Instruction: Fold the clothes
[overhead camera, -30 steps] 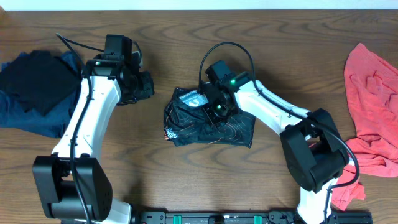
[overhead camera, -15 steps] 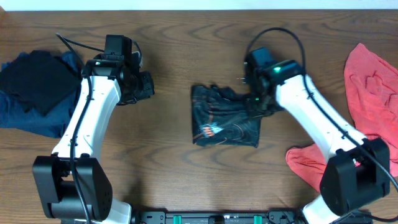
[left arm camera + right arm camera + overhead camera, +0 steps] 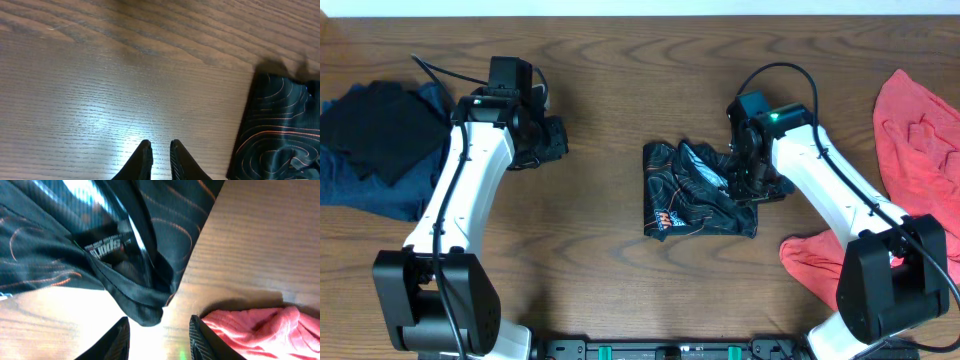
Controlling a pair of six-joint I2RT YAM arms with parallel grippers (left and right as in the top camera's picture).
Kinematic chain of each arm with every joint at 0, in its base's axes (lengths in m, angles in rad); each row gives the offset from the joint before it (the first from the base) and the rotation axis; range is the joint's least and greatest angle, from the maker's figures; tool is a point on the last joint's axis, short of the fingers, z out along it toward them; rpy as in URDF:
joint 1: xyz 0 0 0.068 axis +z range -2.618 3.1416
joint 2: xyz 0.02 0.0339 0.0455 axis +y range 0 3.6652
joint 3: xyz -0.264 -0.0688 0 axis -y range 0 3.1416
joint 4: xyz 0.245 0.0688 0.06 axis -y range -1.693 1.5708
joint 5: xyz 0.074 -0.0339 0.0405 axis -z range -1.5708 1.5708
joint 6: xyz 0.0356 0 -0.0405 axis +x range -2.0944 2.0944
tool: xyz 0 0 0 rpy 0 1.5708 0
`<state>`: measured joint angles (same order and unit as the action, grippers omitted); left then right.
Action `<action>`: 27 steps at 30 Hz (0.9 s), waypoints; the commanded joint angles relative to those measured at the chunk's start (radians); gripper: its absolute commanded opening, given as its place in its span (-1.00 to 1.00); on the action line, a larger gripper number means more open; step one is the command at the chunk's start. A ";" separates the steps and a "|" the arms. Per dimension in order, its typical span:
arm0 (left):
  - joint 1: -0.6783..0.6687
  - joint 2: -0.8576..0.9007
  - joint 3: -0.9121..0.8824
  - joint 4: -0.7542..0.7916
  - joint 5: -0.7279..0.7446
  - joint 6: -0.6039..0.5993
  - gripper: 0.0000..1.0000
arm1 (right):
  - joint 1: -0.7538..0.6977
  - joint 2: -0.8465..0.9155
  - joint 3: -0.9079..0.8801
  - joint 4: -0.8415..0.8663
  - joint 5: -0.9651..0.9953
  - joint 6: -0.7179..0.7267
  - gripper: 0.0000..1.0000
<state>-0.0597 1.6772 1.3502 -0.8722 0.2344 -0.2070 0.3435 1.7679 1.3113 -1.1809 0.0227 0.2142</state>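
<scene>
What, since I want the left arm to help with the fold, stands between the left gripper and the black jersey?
Nothing visible does. In the left wrist view only a stretch of the wooden table lies between the left gripper and the black jersey.

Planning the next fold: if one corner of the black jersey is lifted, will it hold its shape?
Probably not: the jersey lies crumpled in soft folds, so it should droop. Its sheen suggests slick, thin fabric, likely light.
</scene>
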 commanded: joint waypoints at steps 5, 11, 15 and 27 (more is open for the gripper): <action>0.002 -0.010 0.008 -0.008 0.016 0.014 -0.67 | 0.004 0.006 -0.005 0.224 -0.133 -0.138 -0.13; 0.002 -0.010 0.008 -0.014 0.016 0.015 -0.68 | 0.015 0.033 -0.005 0.416 -0.306 -0.132 -0.12; 0.002 -0.010 0.008 -0.013 0.016 0.015 -0.68 | 0.042 0.085 -0.005 0.501 -0.314 -0.079 -0.15; 0.002 -0.010 0.008 -0.014 0.016 0.015 -0.68 | 0.069 0.190 -0.005 0.630 -0.264 0.010 -0.98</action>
<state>-0.0597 1.6772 1.3502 -0.8829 0.2409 -0.2058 0.4061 1.9354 1.3083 -0.5537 -0.2699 0.1852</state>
